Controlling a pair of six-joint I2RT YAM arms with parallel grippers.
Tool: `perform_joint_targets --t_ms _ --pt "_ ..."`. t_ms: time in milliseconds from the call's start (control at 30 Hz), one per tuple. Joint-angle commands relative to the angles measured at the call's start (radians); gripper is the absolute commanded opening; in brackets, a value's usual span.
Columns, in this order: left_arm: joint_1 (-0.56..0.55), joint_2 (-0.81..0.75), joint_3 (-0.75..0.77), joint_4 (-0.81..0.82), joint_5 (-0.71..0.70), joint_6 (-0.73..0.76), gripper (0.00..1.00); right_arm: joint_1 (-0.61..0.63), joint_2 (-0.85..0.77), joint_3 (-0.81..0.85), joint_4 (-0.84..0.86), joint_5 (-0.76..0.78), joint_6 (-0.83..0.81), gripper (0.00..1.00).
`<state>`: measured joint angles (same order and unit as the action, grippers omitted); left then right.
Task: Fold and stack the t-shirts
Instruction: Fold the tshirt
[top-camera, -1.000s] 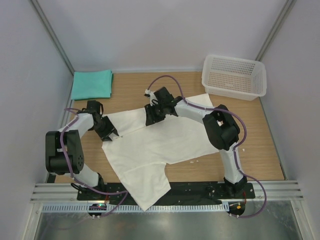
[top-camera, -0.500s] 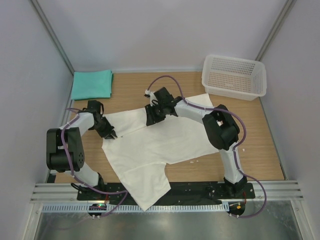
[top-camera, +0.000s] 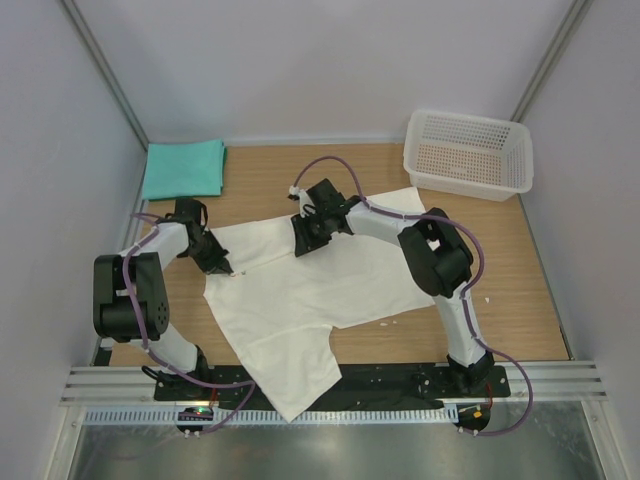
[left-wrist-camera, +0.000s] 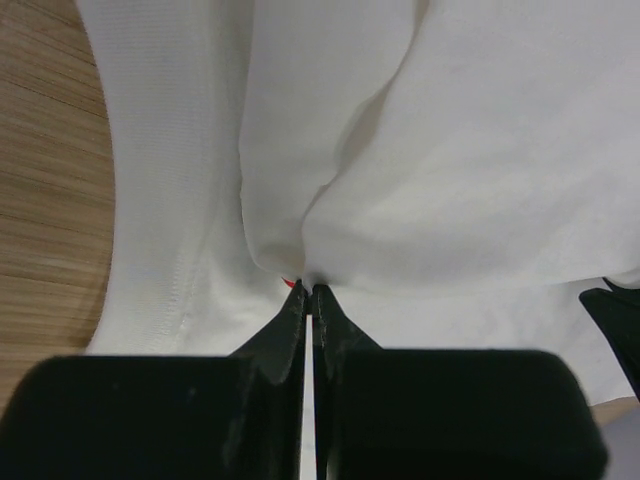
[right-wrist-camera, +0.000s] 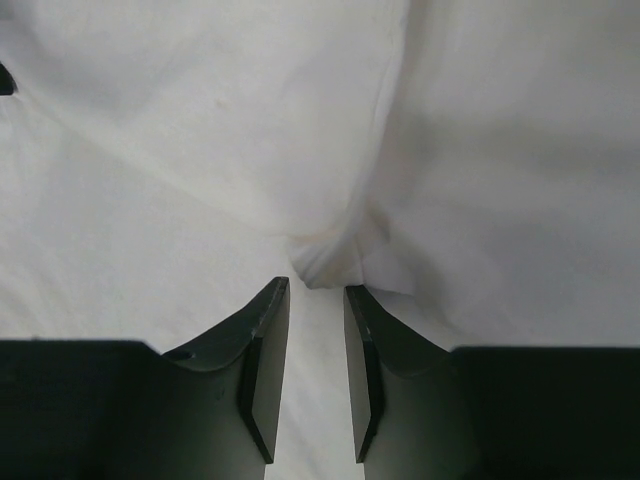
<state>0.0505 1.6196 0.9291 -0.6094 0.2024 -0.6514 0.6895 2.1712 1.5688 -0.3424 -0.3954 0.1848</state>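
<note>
The white shirt (top-camera: 300, 300) lies spread across the middle of the surface (top-camera: 520, 300), back side up so no print shows, with its lower part hanging over the near edge. The teal shirt (top-camera: 183, 168) sits folded in the far left corner, well apart from it.

The left gripper (left-wrist-camera: 308, 292) is closed tight on a thin pinch of the white shirt at its left side, near a sleeve seam, and creases fan out from the tips. The right gripper (right-wrist-camera: 317, 288) stands on the shirt, in from its far edge, with its jaws a little apart and a small pucker of cloth bunched at the tips. Whether that pucker is actually clamped, I cannot tell.

The cloth is light, limp and thin. It will probably sag between the two holds, drag on the wood and carry its wrinkles along. A pinch of one layer may slip, so seams, hems or the shoulder line look like the safest places to grip. Lifting both holds evenly should keep the fold straight.

A white mesh basket (top-camera: 465, 183) sits in the far right corner.
</note>
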Motion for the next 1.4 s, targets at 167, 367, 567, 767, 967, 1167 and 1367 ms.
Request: perform_joint_targets --t_ms 167,367,567,767,967,1167,1367 --pt "0.006 0.003 0.031 0.026 -0.006 0.004 0.0 -0.001 0.013 0.06 -0.006 -0.002 -0.016 0.27" --pt "0.021 0.0 0.025 0.007 -0.027 0.01 0.0 -0.004 0.006 0.054 -0.04 0.012 -0.03 0.01" --pt "0.04 -0.015 0.008 -0.001 -0.037 0.019 0.0 -0.016 -0.02 0.016 -0.064 0.015 -0.088 0.01" --pt "0.041 -0.017 -0.009 -0.007 -0.038 0.035 0.0 -0.033 -0.033 0.008 -0.069 -0.002 -0.117 0.01" --pt "0.041 -0.013 -0.019 -0.018 -0.041 0.045 0.0 -0.045 -0.039 -0.012 -0.066 0.006 -0.128 0.01" --pt "0.041 0.0 -0.027 -0.018 -0.024 0.055 0.0 -0.051 -0.047 -0.036 -0.053 -0.002 -0.136 0.01" --pt "0.041 0.003 -0.023 -0.036 0.003 0.067 0.11 -0.053 -0.066 -0.039 -0.096 0.027 -0.171 0.05"
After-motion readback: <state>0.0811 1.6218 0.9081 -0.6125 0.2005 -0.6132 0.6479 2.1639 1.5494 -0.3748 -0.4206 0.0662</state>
